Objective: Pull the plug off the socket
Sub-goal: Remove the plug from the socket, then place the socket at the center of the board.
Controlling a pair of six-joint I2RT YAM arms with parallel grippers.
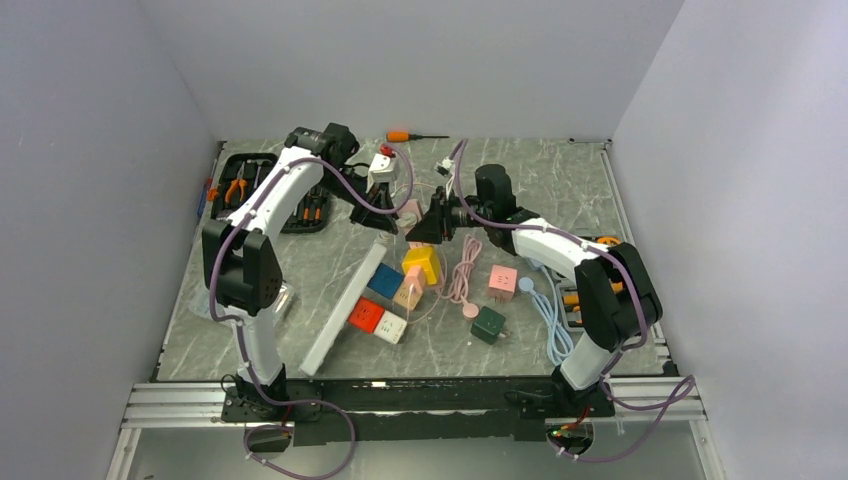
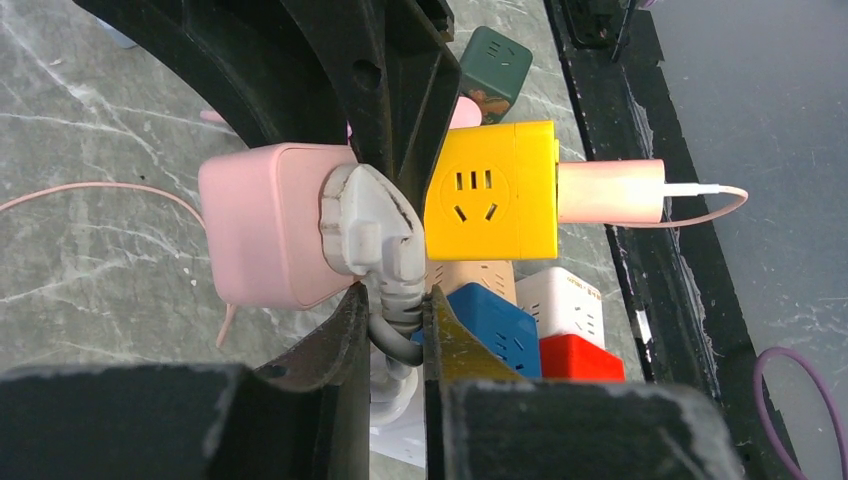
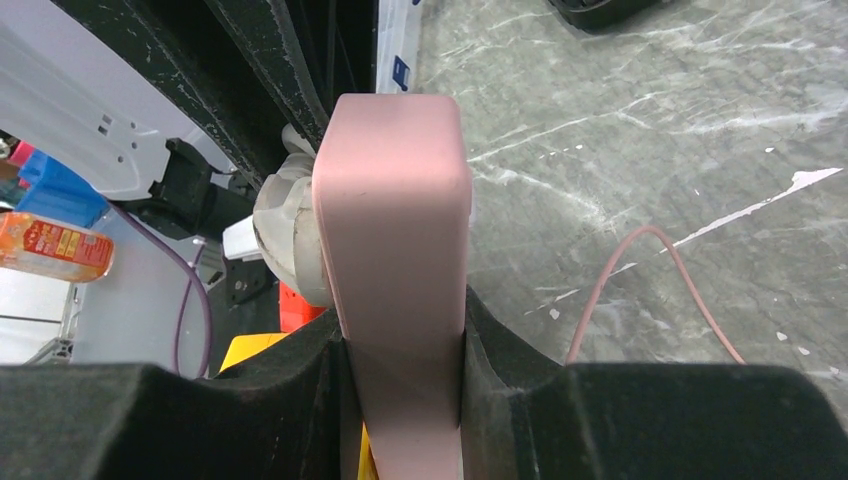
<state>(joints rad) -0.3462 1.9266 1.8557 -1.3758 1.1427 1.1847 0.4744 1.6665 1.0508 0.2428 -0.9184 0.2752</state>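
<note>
Pinches the plug [image 2: 365, 225] by its neck with the left gripper [image 2: 395, 310], fingers [image 2: 340, 345] together on the grey stem where the cable leaves the body. Has the plug's rounded body just beyond those fingertips, outside the grip, flat against one face of the pink socket [image 2: 265, 225], pins hidden. Cannot tell how deep the pins sit.

Clamps that socket with the right gripper [image 3: 400, 330], a finger [image 3: 300, 390] pressed on each of two opposite sides, the block upright between them and reaching well past the tips. Shows the plug, from the right wrist, bulging off the socket's left face, beyond the right fingertips and not between them.

Has both grippers tip to tip above the middle of the table [image 1: 560, 190], nearer its far edge than its near one. Cannot tell whether the socket touches the table.

Has a yellow cube [image 2: 490, 190] just beside the plug, on the side away from the pink socket, with a pink adapter [image 2: 610, 190] stuck in its outer face and a pink lead [image 2: 700, 188] running from that. Finds a blue cube [image 2: 495, 325], a white cube [image 2: 565, 300], a red cube [image 2: 580, 360] and a green cube [image 2: 495, 60] close around.

Shows, from above, a tool case [image 1: 260, 185] at the far left corner, a screwdriver [image 1: 415, 135] along the far edge and a white strip [image 1: 345, 305] slanting toward the near edge.
</note>
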